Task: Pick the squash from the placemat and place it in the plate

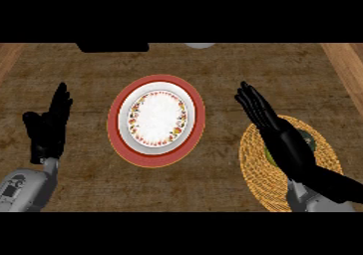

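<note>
Squash [309,141] mostly hidden under open right hand [287,144], woven placemat [262,169], brown counter [236,60], left hand [48,129] open.

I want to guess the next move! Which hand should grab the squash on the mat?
Probably the right hand: it hangs open right over the woven placemat, mostly hiding the squash. The left hand rests open to the left of the plate, far from it.

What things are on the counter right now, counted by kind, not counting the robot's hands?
Plate: 1
Placemat: 1
Squash: 1, mostly hidden under the right hand
Total: 3
Two more things are cut off at the far edge, too little in view to name.
</note>
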Controlling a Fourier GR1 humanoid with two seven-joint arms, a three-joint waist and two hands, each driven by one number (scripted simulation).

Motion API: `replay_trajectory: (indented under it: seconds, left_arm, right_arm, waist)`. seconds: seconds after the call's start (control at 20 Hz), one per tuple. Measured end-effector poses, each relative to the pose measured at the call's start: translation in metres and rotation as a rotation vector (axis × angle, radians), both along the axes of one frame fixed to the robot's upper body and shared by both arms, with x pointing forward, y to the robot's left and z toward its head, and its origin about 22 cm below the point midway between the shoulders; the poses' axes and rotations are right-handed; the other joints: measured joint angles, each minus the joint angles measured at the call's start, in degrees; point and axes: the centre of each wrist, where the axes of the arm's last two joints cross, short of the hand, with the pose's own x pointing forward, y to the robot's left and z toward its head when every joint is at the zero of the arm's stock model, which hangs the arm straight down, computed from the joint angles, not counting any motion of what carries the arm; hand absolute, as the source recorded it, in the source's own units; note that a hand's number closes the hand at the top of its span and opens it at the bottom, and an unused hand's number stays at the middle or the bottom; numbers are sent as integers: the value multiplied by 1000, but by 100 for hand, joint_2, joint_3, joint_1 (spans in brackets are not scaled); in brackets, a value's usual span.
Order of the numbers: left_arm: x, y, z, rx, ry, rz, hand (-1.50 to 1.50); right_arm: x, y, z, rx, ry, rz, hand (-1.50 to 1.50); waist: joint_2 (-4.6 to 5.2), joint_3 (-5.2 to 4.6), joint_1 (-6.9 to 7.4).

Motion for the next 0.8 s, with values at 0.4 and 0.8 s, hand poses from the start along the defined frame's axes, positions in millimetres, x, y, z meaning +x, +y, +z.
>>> replay_trajectory:
  seconds: [0.4, 0.8]
  left_arm:
    - [11, -12, 53, 49, -162, -201, 0]
    - [8, -15, 73, 28, -205, -312, 0]
  right_arm:
    - [27, -26, 5, -351, -66, 46, 150]
    - [3, -45, -85, -426, -37, -265, -150]
  waist:
    - [-33, -53, 62]
    - [48, 9, 118]
